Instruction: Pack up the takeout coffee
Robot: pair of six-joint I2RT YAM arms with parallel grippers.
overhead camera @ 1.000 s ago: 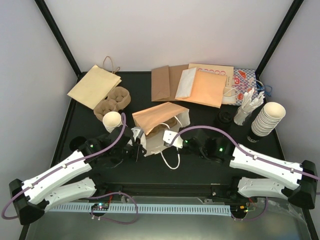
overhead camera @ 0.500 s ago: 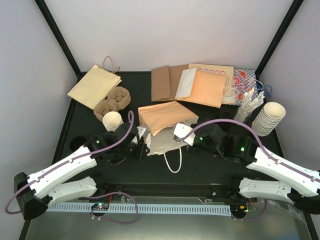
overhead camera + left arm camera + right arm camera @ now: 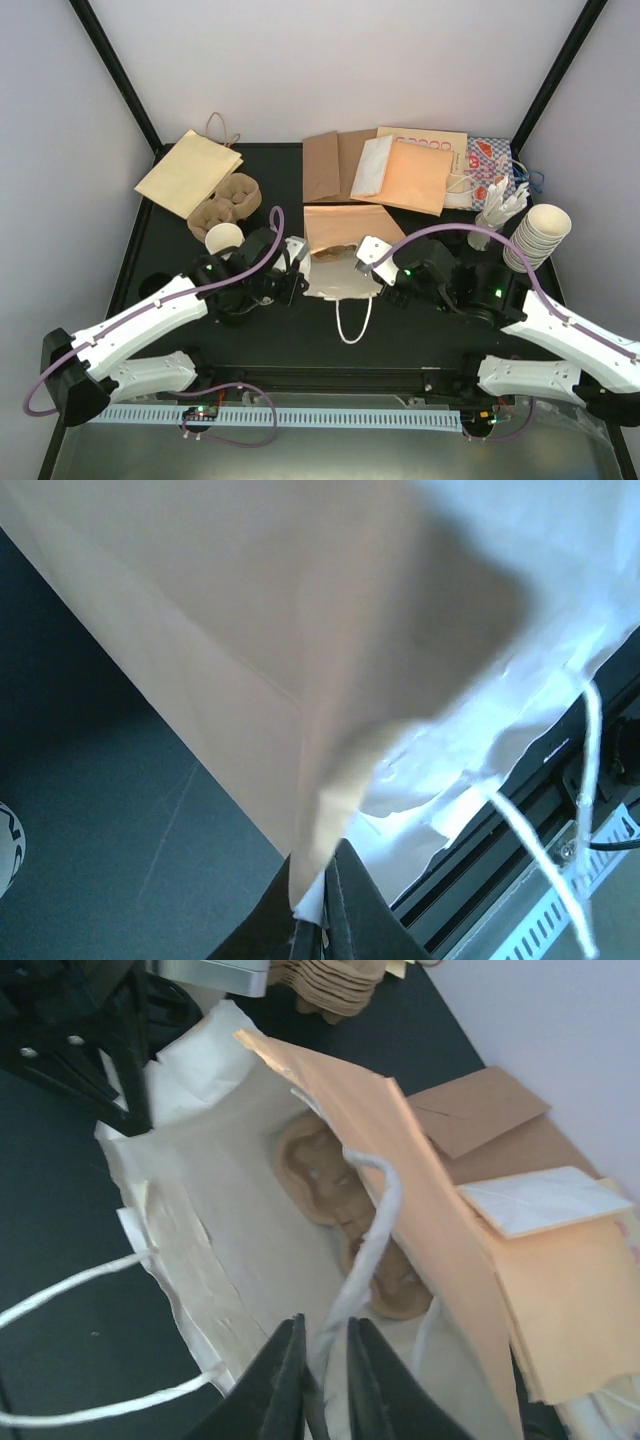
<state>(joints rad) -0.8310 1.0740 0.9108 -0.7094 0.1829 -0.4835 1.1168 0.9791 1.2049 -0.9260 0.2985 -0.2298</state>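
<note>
An orange paper bag (image 3: 345,232) with a white lining and white cord handles stands open at the middle of the table. My left gripper (image 3: 298,275) is shut on the bag's left rim (image 3: 318,880), pinching the paper between its fingers. At the bag's right rim my right gripper (image 3: 372,258) has its fingers a narrow gap apart (image 3: 325,1322), with a white handle cord (image 3: 375,1220) running loosely between them. A brown pulp tray (image 3: 320,1175) lies inside the bag. The takeout coffee is out of view.
A stack of pulp trays (image 3: 228,202) and a lidless cream cup (image 3: 224,238) sit left of the bag. Flat paper bags (image 3: 400,170) lie along the back, another (image 3: 188,172) at the back left. A leaning stack of cream cups (image 3: 535,235) and white utensils (image 3: 497,212) stand at the right.
Both grippers have carried the bag away from the near edge and tipped it more upright. The right gripper's fingers have parted slightly around the handle cord.
</note>
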